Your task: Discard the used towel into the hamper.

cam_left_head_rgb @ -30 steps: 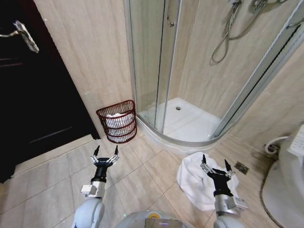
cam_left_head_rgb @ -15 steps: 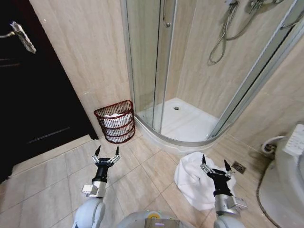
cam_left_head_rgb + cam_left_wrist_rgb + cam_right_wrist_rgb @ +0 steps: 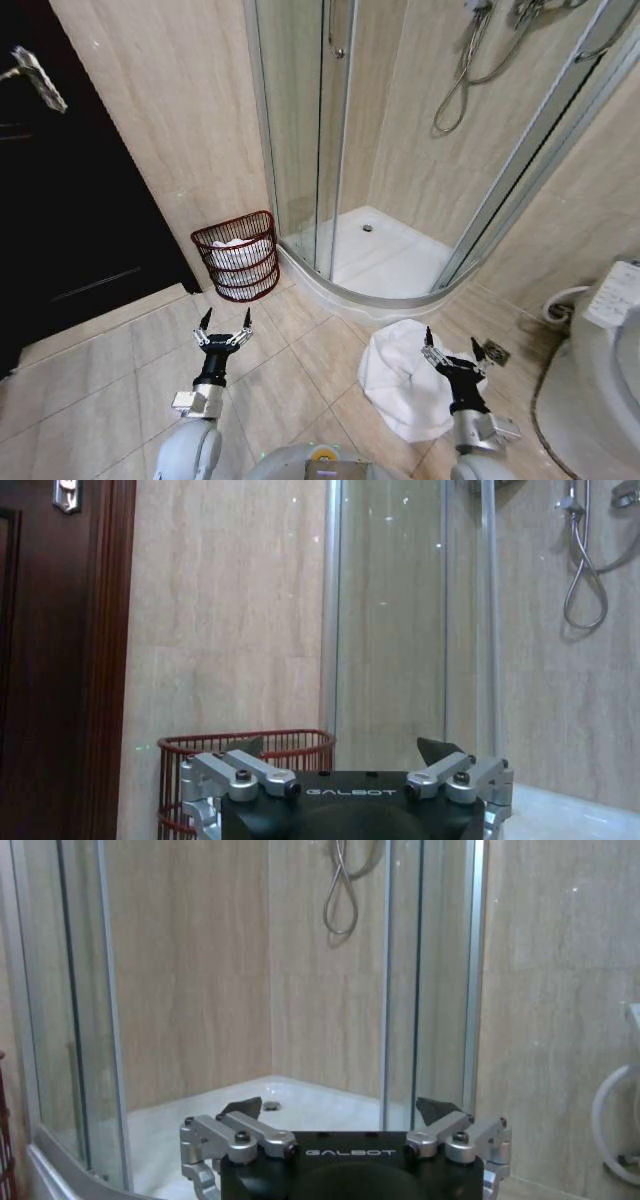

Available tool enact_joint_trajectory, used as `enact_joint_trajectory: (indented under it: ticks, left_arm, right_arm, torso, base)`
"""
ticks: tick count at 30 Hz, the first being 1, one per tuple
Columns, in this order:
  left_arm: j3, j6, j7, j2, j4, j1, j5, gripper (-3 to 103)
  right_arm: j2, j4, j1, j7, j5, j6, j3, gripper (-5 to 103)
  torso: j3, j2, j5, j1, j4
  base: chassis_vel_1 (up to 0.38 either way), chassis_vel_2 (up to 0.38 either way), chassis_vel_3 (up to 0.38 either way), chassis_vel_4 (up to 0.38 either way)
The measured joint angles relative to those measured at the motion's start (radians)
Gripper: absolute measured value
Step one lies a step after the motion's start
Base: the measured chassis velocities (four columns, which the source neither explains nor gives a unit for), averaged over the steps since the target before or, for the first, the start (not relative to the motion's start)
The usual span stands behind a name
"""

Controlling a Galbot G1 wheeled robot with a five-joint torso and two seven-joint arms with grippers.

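right hand (image 3: 448,342) spread above towel (image 3: 400,380) | hamper (image 3: 237,256) upright

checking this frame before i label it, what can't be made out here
- Head view: the towel near the right claw; the claw covers part of it, so contact is unclear.
- Head view: the hamper holds something white, too small to identify.
- Left wrist view: the hamper's base is hidden behind the left claw.
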Motion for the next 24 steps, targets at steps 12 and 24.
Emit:
enact_joint_trajectory:
  ticks: [12,24]
  left_arm:
    - [0.003,-0.001,0.005,-0.001,-0.004,0.004,0.004,100]
    - [0.007,0.015,0.008,0.001,-0.011,-0.006,0.006,100]
  right_arm:
    - [-0.003,-0.007,-0.001,-0.002,0.003,0.002,0.0,100]
    - [-0.013,-0.022,0.005,-0.007,0.012,0.001,0.005,100]
  torso:
    - [0.001,0.0,-0.0001,0.0,-0.0001]
    - [0.001,0.001,0.0,0.0,0.0]
  base:
    - [-0.074,-0.067,0.065,0.064]
    - [-0.077,-0.077,0.08,0.078]
